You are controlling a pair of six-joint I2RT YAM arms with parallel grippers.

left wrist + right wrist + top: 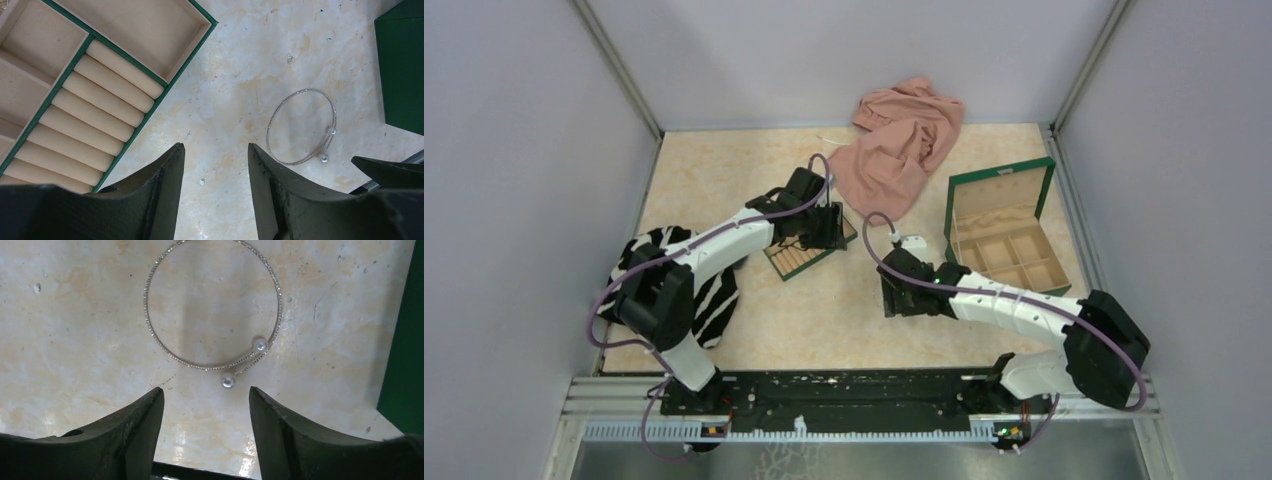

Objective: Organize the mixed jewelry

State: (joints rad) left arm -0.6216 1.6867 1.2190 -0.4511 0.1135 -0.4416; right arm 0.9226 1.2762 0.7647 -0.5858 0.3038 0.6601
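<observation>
A silvery bangle (200, 364) with 2 pearl ends lies flat on the marbled table (824, 310), with bare surface all round it. The right gripper (205, 392) hovers just short of it, its jaws wide and holding nothing. The green box (405, 340) stands near on the right, its wall apart from the bangle. The left gripper (215, 150) hangs over open table just beside the green edge of the ring-roll tray (165, 85), jaws spread and empty. A pink cloth (899, 140) lies at the far edge and a zebra-striped cloth (719, 300) at the left.
</observation>
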